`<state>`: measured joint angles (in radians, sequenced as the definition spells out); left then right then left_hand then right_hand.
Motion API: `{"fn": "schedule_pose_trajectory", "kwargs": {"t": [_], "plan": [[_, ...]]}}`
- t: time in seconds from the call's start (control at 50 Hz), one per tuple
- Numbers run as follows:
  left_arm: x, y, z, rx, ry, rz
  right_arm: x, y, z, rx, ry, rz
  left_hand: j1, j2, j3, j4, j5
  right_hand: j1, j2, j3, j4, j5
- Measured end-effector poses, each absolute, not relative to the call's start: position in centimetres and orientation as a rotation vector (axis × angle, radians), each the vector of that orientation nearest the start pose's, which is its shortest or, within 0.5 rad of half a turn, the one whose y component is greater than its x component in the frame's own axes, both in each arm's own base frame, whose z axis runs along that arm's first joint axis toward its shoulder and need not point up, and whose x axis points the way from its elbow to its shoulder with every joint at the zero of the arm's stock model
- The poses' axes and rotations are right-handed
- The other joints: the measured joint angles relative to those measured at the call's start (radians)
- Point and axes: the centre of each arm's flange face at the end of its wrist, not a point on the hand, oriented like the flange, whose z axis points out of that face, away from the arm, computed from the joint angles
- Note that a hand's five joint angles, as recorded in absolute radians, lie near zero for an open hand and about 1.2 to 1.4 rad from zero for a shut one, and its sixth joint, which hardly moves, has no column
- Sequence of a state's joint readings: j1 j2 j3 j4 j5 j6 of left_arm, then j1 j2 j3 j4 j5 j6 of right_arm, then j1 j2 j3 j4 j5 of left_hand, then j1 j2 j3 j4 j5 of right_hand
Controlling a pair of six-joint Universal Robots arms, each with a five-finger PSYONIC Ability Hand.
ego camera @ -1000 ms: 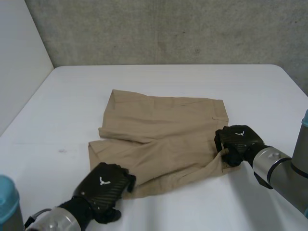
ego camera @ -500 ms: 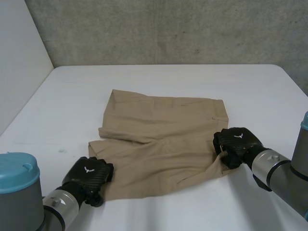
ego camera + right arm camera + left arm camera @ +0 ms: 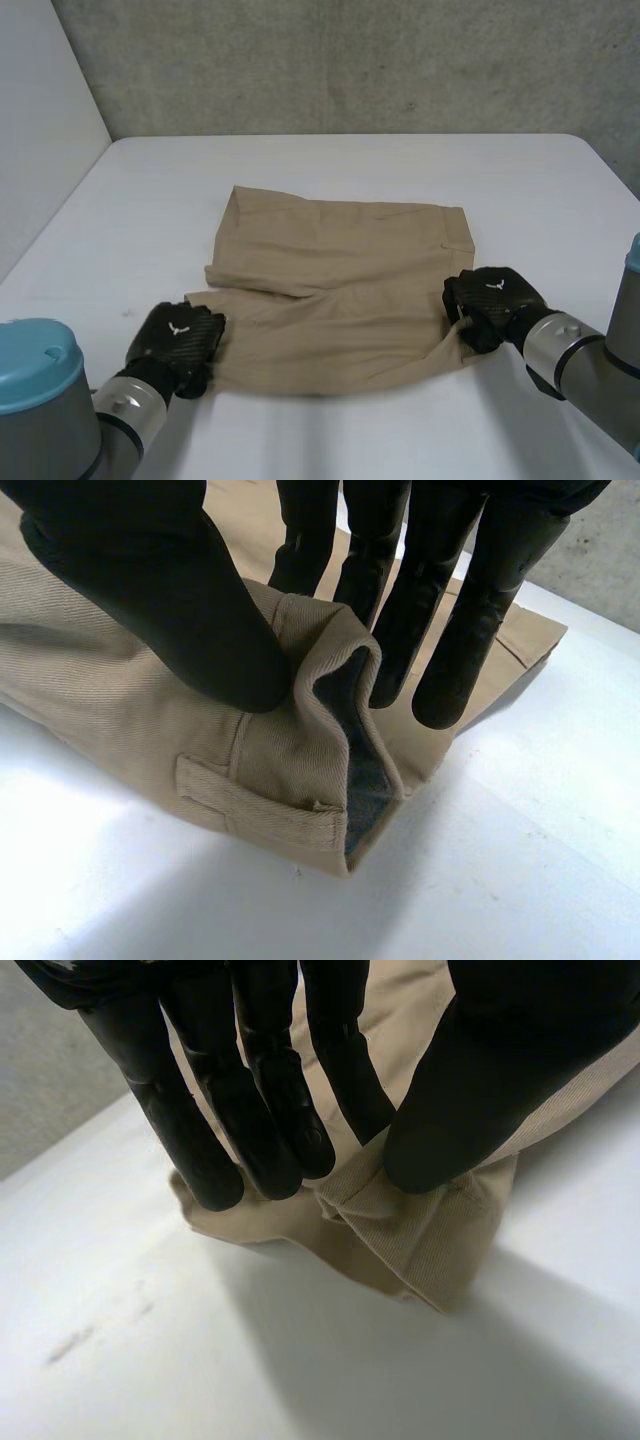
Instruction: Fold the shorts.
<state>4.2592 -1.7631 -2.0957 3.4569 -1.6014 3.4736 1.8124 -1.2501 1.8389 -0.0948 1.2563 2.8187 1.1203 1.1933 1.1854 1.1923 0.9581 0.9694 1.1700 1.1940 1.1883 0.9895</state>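
White table (image 3: 350,170) against a grey concrete wall (image 3: 350,60) is the work surface. My left hand (image 3: 175,340) is positioned at the near left corner of the tan shorts (image 3: 340,270); its thumb and fingers pinch the leg hem between them. The shorts lie spread mid-table, legs toward the left, waistband toward the right. My right hand (image 3: 492,300) is positioned at the near right corner; its thumb presses the folded waistband against the fingers, just above a belt loop (image 3: 240,795).
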Motion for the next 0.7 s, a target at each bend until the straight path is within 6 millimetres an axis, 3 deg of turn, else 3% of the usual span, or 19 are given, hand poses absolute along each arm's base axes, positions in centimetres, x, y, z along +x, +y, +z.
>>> {"fn": "schedule_pose_trajectory", "kwargs": {"t": [0.24,0.36,0.54,0.62,0.7], "plan": [[-22.5,-17.1,16.2,0.949,2.401,-1.865,22.3,-23.7,16.9,-0.943,2.315,-1.498,0.0,0.003,0.001,0.0,0.0,0.002,0.0,0.0,0.0,0.0],[-22.1,-16.1,20.1,0.935,2.343,-1.96,21.8,-22.2,19.8,-1.075,2.327,-1.472,0.0,0.003,0.002,0.001,0.0,0.002,0.003,0.0,0.001,0.0],[-21.2,-13.1,27.3,0.952,2.253,-2.138,20.5,-17.4,24.4,-1.414,2.324,-1.388,0.0,0.003,0.002,0.001,0.0,0.002,0.005,0.0,0.001,0.0],[-20.7,-11.9,28.9,0.968,2.257,-2.149,20.1,-15.7,25.9,-1.498,2.307,-1.38,0.0,0.003,0.002,0.001,0.0,0.002,0.005,0.0,0.001,0.0],[-20.5,-11.0,29.2,0.997,2.302,-2.113,19.6,-15.1,26.6,-1.541,2.309,-1.37,0.0,0.003,0.002,0.001,0.0,0.002,0.005,0.0,0.001,0.0]]}}
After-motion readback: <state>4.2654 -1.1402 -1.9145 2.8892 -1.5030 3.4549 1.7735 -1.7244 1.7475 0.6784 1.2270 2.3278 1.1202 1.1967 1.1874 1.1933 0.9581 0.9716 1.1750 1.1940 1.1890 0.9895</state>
